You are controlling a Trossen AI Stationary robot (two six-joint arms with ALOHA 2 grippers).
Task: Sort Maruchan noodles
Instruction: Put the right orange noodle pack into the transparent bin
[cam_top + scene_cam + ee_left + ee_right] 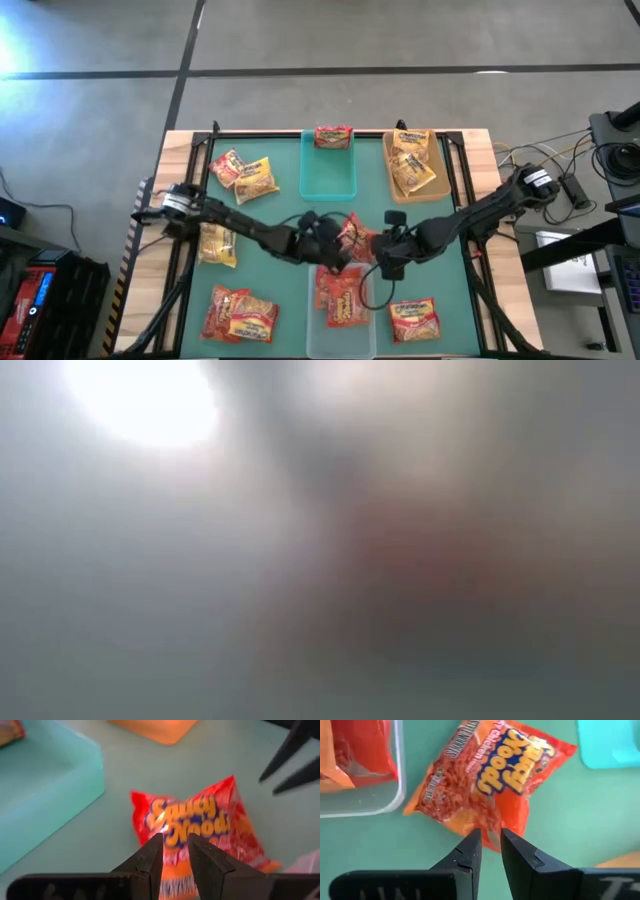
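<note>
**Two arms converge on one red packet at mid-table**

A green mat covers the table (250,215), which stands on a grey concrete floor with cables and equipment off its right edge. Going left to right: yellow and red Maruchan noodles (240,174) lie loose near the far-left corner, along the left edge and at the near-left corner. The left gripper (322,243) reaches in to the table's centre, its fingers nearly together over the edge of a red-orange packet (200,827); whether they pinch the wrapper cannot be told. A teal bin (328,178) sits at the far edge's middle with one packet at its far end, and a clear bin (340,318) at the near edge holds red packets, likely the home for this colour. The right gripper (388,250) meets the same packet from the other side, fingers narrowly apart at its border. The packet lies on the mat just beside the clear bin's corner. A tan bin (412,185) near the far-right corner holds yellow packets. The low view shows nothing readable.
</note>
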